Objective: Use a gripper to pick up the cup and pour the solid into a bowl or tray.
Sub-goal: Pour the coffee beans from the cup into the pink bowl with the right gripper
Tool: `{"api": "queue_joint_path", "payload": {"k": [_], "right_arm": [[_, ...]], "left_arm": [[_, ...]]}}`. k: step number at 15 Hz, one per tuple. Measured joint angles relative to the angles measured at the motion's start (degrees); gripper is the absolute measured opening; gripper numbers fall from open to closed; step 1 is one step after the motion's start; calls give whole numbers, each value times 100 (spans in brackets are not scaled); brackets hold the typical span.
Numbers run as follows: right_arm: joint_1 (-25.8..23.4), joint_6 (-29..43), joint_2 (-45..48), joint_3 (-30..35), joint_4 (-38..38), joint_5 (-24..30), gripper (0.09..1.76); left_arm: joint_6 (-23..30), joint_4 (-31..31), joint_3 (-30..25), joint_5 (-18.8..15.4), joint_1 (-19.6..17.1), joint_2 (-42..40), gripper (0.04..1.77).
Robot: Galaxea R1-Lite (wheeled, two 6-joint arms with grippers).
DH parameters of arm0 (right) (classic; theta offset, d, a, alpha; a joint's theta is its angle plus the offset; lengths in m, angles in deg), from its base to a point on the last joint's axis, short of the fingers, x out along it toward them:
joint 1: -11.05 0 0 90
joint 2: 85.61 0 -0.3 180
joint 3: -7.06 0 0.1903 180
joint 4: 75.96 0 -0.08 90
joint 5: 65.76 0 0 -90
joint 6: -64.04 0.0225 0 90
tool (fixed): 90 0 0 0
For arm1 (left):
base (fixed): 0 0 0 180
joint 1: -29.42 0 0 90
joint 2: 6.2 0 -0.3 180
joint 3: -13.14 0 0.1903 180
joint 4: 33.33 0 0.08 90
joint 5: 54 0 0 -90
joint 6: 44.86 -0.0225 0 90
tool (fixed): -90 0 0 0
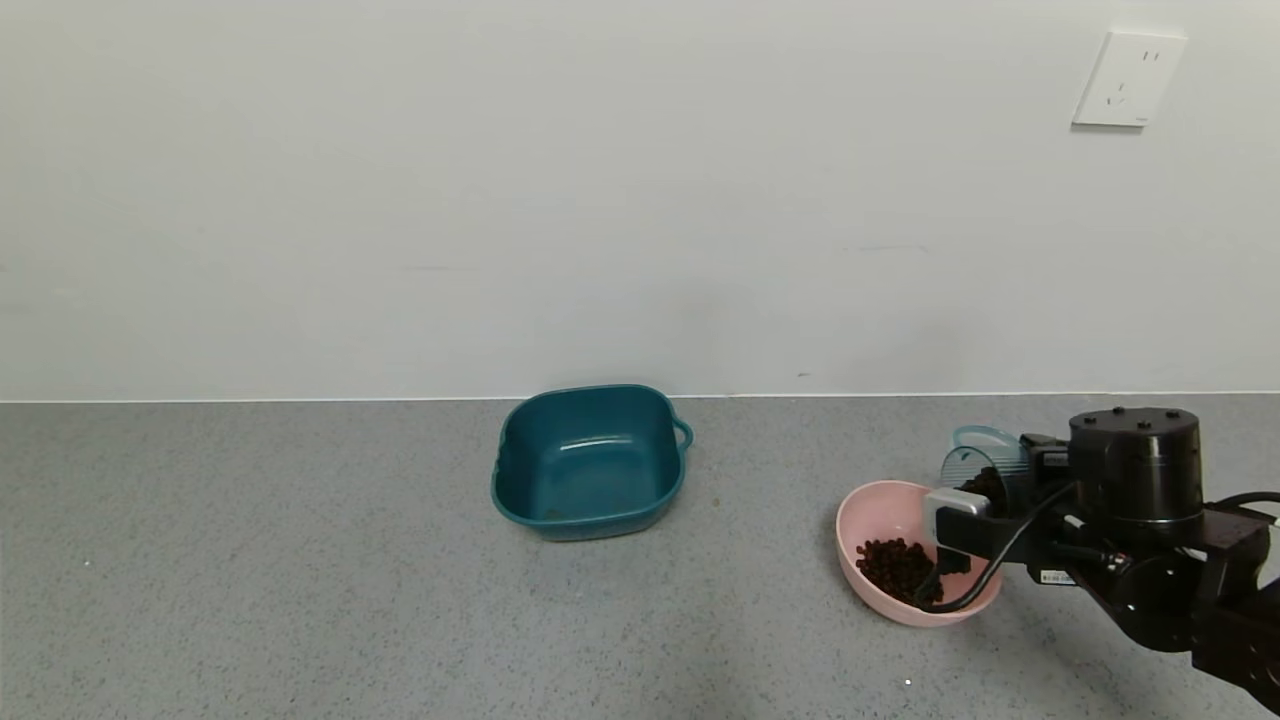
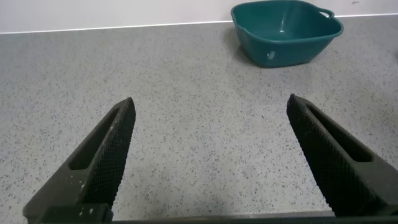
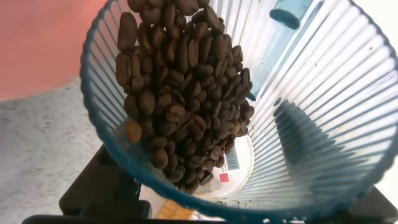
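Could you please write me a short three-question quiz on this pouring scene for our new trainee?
1. True or false: the dark brown coffee beans already lie partly in the round pale pink plastic bowl.
2. Which gripper holds the translucent grey-blue ribbed plastic cup? A) left gripper B) right gripper C) neither
3. Fill in: the squarish dark teal plastic tub stands to the robot's ____ of the pink bowl.

Key
1. True; a heap lies in the bowl, while more beans remain in the tilted cup, as the right wrist view shows.
2. B; the right gripper is shut on the cup over the bowl, while the left gripper hangs open above the grey speckled counter.
3. Left.
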Motion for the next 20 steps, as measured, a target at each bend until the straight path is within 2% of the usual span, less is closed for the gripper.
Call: {"api": "queue_joint_path", "payload": {"k": [5, 8, 10, 17, 20], "right_arm": [[20, 724, 102, 127, -12, 185, 135], [-7, 1485, 138, 133, -30, 423, 135], [-94, 2004, 141, 100, -74, 769, 135], [-661, 2855, 288, 116, -59, 1805, 135], [-824, 3346, 382, 88, -41, 2087, 135]], "left_arm": [[0, 0, 0, 0, 0, 0, 175], [0, 0, 0, 0, 0, 0, 175], [0, 0, 0, 0, 0, 0, 175], [-2, 0, 0, 0, 0, 0, 175], [0, 2, 0, 0, -2, 0, 175]]}}
